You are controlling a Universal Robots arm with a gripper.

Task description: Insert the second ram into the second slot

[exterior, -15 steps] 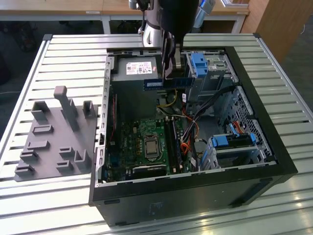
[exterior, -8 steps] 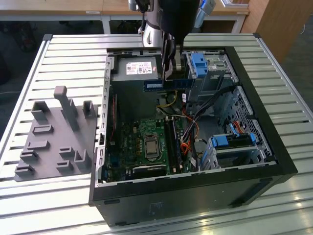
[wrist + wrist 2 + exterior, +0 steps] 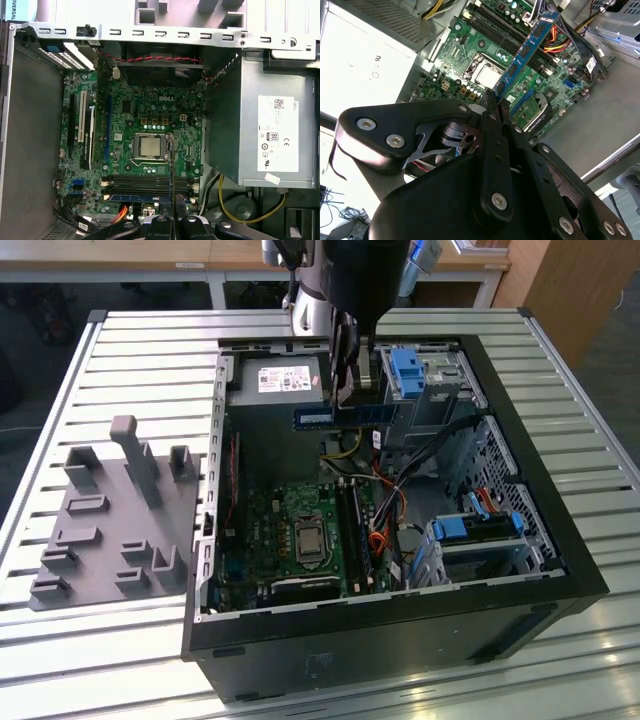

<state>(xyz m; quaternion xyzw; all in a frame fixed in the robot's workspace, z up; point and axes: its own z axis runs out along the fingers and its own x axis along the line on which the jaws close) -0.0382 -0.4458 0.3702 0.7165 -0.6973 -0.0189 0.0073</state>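
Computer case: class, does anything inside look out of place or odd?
The ram is not seated: the fingers hold it in the air over the motherboard. The processor lies bare, with no cooler on it.

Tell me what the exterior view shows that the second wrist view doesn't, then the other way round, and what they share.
Exterior view's extras: the grey pegged fixture plate on the slatted table, the whole open case and its light-blue drive-bay clips. Second wrist view's extras: a close look along the pincer, shut on the second ram, which is held above the motherboard. Shared: the second ram in the pincer, the processor socket and the power supply.
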